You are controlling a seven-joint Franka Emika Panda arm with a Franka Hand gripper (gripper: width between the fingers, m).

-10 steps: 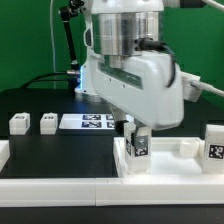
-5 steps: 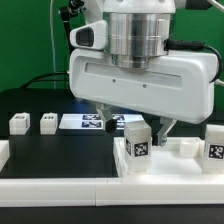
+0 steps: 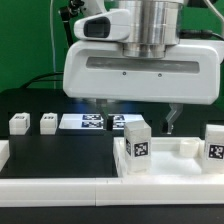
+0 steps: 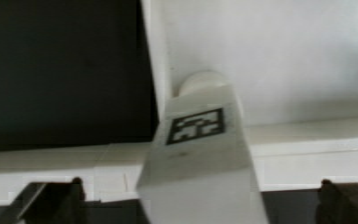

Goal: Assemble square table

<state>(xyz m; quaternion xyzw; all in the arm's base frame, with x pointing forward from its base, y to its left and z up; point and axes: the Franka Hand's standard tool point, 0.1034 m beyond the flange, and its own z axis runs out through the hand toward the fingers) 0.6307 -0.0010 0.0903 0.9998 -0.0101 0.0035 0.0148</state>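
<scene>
Subject: short white plastic leg with a black-and-white square tag (image 3: 137,146), standing upright on the large white square plastic tabletop with a raised rim (image 3: 175,166), near the corner at the exterior view's left.
Jaws: apart at full spread, one fingertip on either side of the leg, with a clear gap on both sides in the wrist view. Nothing is clamped.
Seating: whether the upright leg is fully fixed into the tabletop cannot be told from here.
Second leg: a like tagged leg (image 3: 213,143) stands upright at the exterior view's right edge of the tabletop. Its fixing is likewise not visible.
Loose parts: two more short white tagged legs (image 3: 18,123) (image 3: 47,122) sit side by side on the black table (image 3: 40,148), well apart from the tabletop.
Marker board: the flat white tagged marker board (image 3: 95,121) lies between the loose legs and the tabletop.
Progress, judged: two legs stand at the tabletop and two remain to be fetched, so roughly half the work is left.
Risk one: the fingertips straddle the leg near its top, so any sideways travel before rising clear would strike it.
Risk two: if the leg is only part seated, such a knock could tilt it or loosen it.
Risk three: a knock could also shift the tabletop on the table and spoil alignment for later legs.
</scene>
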